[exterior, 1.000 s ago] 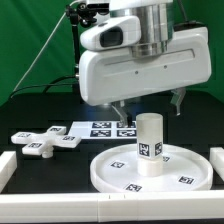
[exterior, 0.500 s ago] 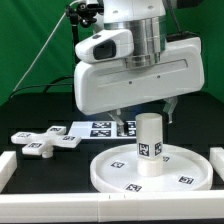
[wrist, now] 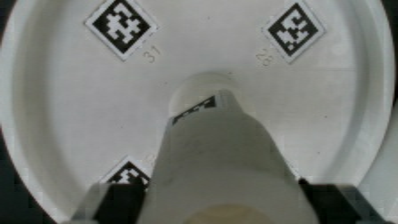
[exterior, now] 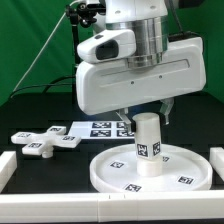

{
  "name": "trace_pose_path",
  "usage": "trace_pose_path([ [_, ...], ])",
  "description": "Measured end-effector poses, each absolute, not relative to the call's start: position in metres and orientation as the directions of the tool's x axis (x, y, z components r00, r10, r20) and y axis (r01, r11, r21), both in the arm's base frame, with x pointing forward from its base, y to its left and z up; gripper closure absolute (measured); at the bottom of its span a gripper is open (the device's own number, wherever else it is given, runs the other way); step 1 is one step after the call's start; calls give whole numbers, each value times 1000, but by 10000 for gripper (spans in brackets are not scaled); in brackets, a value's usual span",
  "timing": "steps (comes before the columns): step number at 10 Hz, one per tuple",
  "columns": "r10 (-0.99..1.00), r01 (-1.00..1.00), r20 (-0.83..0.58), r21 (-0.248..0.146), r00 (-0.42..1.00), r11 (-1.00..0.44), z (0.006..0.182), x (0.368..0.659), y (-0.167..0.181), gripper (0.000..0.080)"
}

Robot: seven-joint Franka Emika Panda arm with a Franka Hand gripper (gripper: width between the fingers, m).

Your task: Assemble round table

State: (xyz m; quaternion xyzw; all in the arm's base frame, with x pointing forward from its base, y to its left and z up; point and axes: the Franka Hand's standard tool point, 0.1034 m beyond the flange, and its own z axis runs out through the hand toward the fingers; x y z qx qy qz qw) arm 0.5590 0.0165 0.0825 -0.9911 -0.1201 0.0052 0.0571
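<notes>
The short thick cylinder leg [exterior: 149,146] stands slightly tilted in the middle of the large rimmed round disc [exterior: 112,172]. My gripper [exterior: 147,115] hangs straight over the leg, closed on it, with one finger on each side of its top. In the wrist view the leg [wrist: 221,150] rises from the disc [wrist: 71,100] between my dark fingertips [wrist: 128,200], and my gripper [wrist: 231,206] grips it. The cross-shaped foot piece [exterior: 45,141] lies flat on the table at the exterior view's left, apart from the disc.
The marker board [exterior: 101,128] lies behind the disc, partly hidden by my gripper. Plain white bars edge the work area at the front [exterior: 50,208], the left [exterior: 5,166] and the right [exterior: 217,160]. A green curtain hangs behind.
My gripper has barely moved, but its fingers now are closed on the leg's top. The leg has tilted and shifted slightly left with the disc; the foot piece has not moved.
</notes>
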Motion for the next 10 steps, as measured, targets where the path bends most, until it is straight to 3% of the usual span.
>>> trace_pose_path([
  [2,179,177,-3,-116,984,-977,83,559,17,393],
  [5,-148,-150,-26,-121,989,-981,82,561,26,393],
  [7,-372,-374,-42,-134,927,-918,82,563,31,392],
  [10,-651,-658,-98,-111,753,-745,82,561,35,392],
])
